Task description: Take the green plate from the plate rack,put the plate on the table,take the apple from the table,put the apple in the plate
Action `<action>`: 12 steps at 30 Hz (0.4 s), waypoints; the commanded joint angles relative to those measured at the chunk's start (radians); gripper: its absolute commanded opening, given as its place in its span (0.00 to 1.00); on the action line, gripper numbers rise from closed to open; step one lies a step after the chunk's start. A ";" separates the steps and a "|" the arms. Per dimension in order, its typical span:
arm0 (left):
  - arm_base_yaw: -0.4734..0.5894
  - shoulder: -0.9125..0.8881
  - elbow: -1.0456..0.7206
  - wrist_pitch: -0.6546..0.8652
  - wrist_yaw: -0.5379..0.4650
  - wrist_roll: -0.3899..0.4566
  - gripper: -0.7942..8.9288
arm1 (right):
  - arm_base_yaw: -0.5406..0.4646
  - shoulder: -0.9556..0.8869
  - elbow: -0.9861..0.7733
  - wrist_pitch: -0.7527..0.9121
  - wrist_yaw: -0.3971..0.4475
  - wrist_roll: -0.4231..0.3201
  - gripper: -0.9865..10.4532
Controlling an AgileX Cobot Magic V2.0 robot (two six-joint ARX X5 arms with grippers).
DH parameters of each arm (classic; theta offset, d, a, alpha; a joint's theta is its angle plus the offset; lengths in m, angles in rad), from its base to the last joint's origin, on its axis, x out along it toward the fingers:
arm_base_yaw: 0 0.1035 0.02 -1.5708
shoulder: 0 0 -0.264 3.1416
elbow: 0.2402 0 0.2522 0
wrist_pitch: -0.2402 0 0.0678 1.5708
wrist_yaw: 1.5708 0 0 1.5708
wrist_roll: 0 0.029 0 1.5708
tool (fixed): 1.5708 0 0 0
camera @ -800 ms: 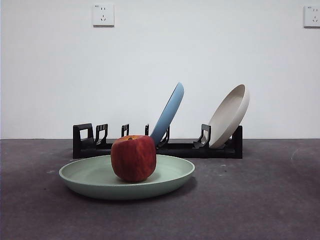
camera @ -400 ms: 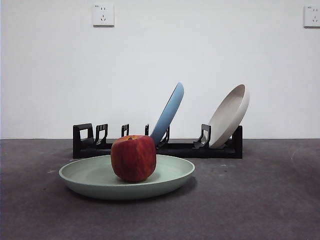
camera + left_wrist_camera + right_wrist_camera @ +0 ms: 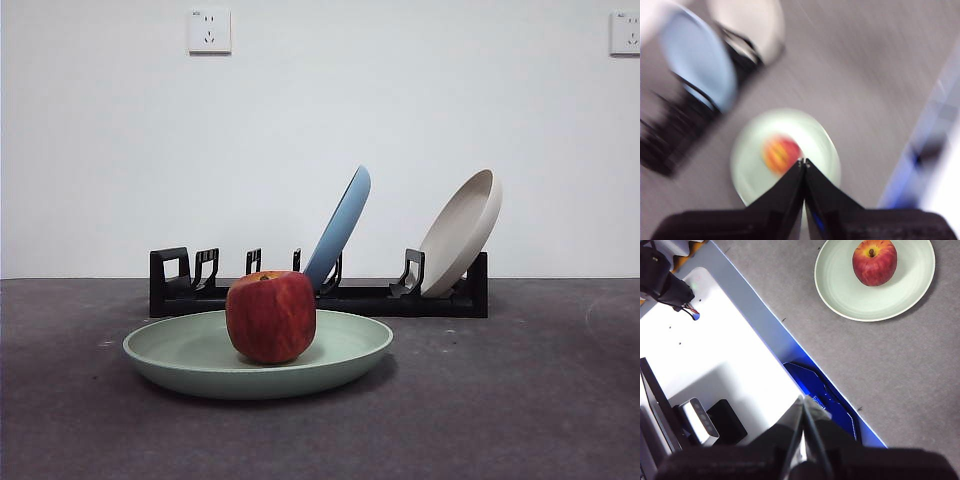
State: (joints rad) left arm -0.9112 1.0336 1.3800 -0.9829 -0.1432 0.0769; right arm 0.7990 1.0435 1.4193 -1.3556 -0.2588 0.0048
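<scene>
Apple (image 3: 271, 317) sat in the green plate (image 3: 180, 352) on the surface (image 3: 520, 400), before the plate rack (image 3: 440, 298). My left gripper (image 3: 803, 161) and right gripper (image 3: 803, 399) were clenched, empty, well clear. I judged nothing left but parking.

Left wrist view motion-blurred throughout, apple (image 3: 781, 154) a red-yellow smear, plate rack (image 3: 687, 125) smeared dark, green plate (image 3: 875, 280) cropped by right wrist frame edge
</scene>
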 commanded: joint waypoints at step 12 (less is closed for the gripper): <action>0.621 -0.348 -0.288 0.725 0.248 0.110 0.08 | 0.001 -0.006 -0.006 -0.014 0.002 0.005 0.09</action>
State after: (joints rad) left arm -0.3199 0.7109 1.1408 -0.2916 0.0971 0.1722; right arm 0.7986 1.0393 1.4193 -1.3556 -0.2584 0.0048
